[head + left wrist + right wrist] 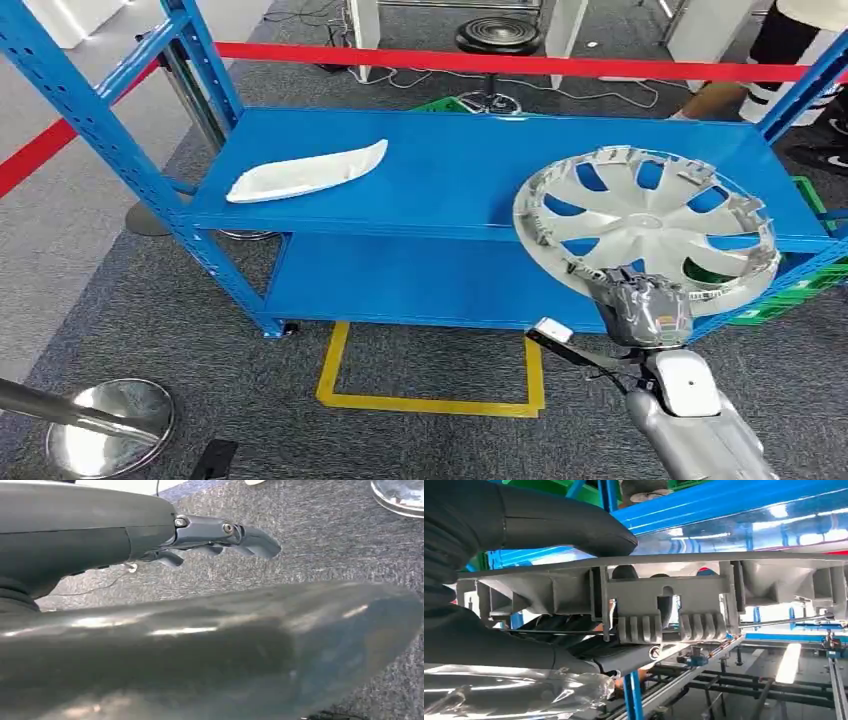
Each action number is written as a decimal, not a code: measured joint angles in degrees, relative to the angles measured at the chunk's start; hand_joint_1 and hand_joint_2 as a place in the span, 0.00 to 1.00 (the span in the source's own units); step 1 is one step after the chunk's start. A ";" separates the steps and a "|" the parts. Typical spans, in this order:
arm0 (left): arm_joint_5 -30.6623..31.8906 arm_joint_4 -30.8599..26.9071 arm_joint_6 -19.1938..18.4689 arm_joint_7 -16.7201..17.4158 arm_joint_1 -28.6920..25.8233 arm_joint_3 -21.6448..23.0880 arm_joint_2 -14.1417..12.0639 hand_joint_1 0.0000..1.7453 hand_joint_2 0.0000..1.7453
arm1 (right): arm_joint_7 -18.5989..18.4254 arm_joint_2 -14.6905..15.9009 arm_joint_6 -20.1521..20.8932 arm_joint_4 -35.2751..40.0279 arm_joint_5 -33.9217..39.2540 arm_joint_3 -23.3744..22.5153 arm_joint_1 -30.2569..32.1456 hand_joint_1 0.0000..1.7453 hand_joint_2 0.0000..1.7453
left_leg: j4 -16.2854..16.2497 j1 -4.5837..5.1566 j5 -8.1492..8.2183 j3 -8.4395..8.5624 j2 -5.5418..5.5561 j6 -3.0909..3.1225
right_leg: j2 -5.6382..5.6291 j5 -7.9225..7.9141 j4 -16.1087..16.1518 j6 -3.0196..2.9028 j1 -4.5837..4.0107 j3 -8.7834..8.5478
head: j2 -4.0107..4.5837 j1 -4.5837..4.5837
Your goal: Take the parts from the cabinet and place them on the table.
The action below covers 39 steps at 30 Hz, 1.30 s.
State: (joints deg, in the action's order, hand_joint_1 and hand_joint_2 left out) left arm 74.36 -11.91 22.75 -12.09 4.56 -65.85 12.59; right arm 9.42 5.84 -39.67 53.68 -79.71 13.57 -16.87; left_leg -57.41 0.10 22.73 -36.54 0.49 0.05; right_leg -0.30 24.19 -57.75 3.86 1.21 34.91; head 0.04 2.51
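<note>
Two parts are at the blue cabinet's top shelf: a silver hubcap held in the air above the front edge at the right, and a white trim piece lying on it well apart to the left. The right hand grips the hubcap's near rim, thumb underneath and fingers on top among the clips, as the right wrist view shows. The left hand holds nothing and hangs over the carpet, its fingers loosely extended and slightly apart. The main risk, I judge, is the grip: one hand holds a wide disc at its very edge, so the far side may sag or swing on moving, twist out of the fingers, or catch the shelf lip or the upright beside it. The rim's thin ribbed clips could also snag. The hubcap is grey plastic, with curved spokes, open windows and a notched ring, inner face up.
</note>
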 joint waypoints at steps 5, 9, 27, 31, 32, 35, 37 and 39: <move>1.11 -0.02 -0.20 0.63 -0.02 0.20 -0.17 0.00 0.00 | 0.00 -0.02 0.00 0.00 0.00 0.13 0.12 1.00 1.00 | -0.06 0.31 0.03 -0.11 0.02 0.32 | 0.03 -0.10 0.02 0.22 0.31 0.06 | 0.00 -0.02; 1.46 -0.02 0.00 0.61 -0.05 0.33 -0.28 0.00 0.00 | -0.22 -0.02 0.00 0.00 0.02 0.22 0.61 1.00 1.00 | 0.30 0.43 -0.28 -0.10 0.01 0.33 | 0.02 0.11 0.00 -0.37 0.43 0.11 | 0.00 -0.04; 0.65 0.00 0.83 0.28 -0.13 0.72 -0.39 0.00 0.00 | -0.59 -0.02 0.00 0.04 0.15 0.26 2.12 1.00 1.00 | 0.30 0.29 -0.56 -0.32 0.01 0.32 | 0.07 -0.39 0.06 0.08 0.33 0.46 | 0.00 0.00; 1.29 -0.02 0.83 0.61 -0.14 0.74 -0.39 0.00 0.00 | -0.59 -0.02 0.00 0.04 0.13 0.26 2.20 1.00 1.00 | 0.30 0.23 -0.59 -0.37 0.01 0.27 | 0.07 -0.40 0.02 0.06 0.26 0.50 | 0.00 -0.02; 1.38 0.00 0.83 0.63 -0.15 0.74 -0.39 0.00 0.00 | -0.59 -0.02 0.00 0.04 0.11 0.26 2.25 1.00 1.00 | 0.30 0.22 -0.59 -0.37 0.01 0.27 | 0.07 -0.40 0.02 0.06 0.26 0.51 | 0.00 0.00; 1.46 0.00 0.83 0.63 -0.17 0.74 -0.39 0.00 0.00 | -0.59 -0.02 0.00 0.04 0.11 0.26 2.36 1.00 1.00 | 0.30 0.21 -0.60 -0.40 0.01 0.27 | 0.07 -0.40 0.02 0.06 0.25 0.53 | 0.00 0.00; 1.57 -0.02 0.83 0.68 -0.16 0.74 -0.48 0.00 0.00 | -0.59 -0.04 0.00 0.07 0.11 0.26 2.40 1.00 1.00 | 0.03 0.49 -0.41 -0.55 0.11 0.91 | 0.09 -0.73 0.46 0.61 0.56 0.37 | 0.00 0.07; 1.77 -0.02 0.85 1.07 -0.18 0.79 -0.44 0.00 0.00 | -0.59 -0.04 0.00 0.35 0.09 0.26 2.50 1.00 1.00 | 0.76 0.39 -0.96 -0.36 0.03 1.36 | 0.06 -0.99 0.72 1.00 0.43 0.28 | 0.00 -0.02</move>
State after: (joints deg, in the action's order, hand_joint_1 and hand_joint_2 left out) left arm 76.13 -11.93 23.61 -11.02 4.39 -65.07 12.15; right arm 8.83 5.79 -39.67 54.03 -79.62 13.84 -14.36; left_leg -56.64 0.49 21.77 -36.90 0.53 1.41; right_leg -0.25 23.20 -57.03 4.86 1.64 35.19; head 0.04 2.49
